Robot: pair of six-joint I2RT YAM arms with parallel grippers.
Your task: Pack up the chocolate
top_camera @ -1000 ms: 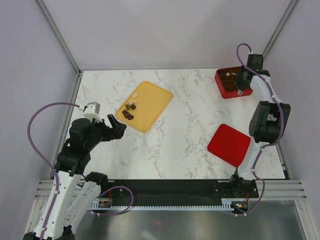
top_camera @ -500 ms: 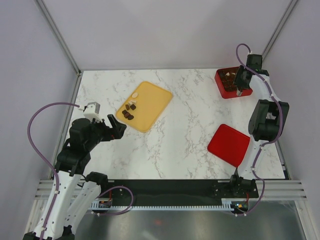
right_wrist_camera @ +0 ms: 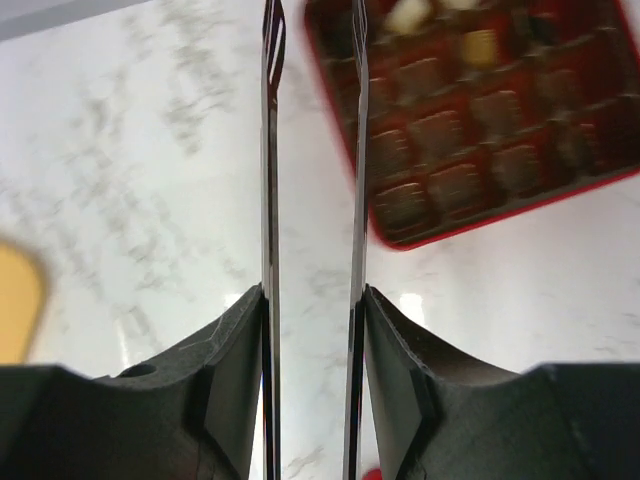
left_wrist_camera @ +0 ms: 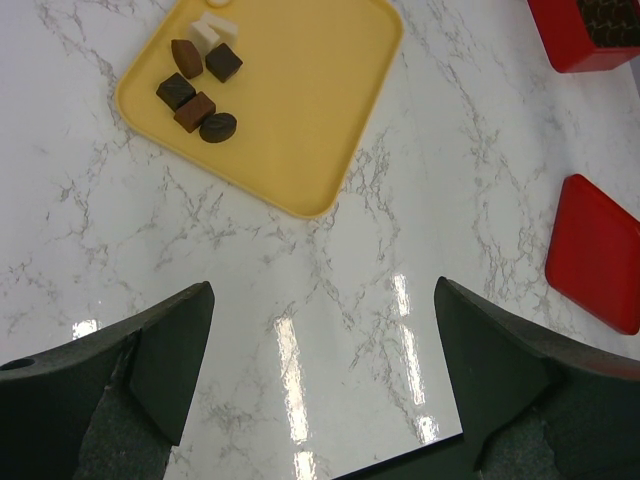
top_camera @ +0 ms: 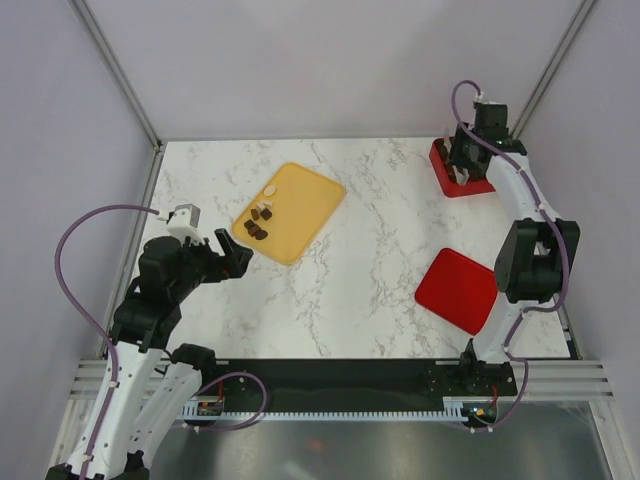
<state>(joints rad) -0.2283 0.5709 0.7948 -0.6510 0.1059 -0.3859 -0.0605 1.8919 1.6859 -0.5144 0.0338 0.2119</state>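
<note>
Left fingers (left_wrist_camera: 150, 360) gape wide near the yellow tray (left_wrist_camera: 300, 100) with its chocolates (left_wrist_camera: 195, 85). Right fingers (right_wrist_camera: 390, 360) stand slightly parted, holding metal tongs, at the red box (right_wrist_camera: 480, 220).

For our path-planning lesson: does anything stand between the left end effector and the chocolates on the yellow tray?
Nothing visible does. The open left end effector hovers just short of the yellow tray; only bare marble table and the tray's low rim lie between it and the chocolates.

No text, label or number is readable anywhere.
</note>
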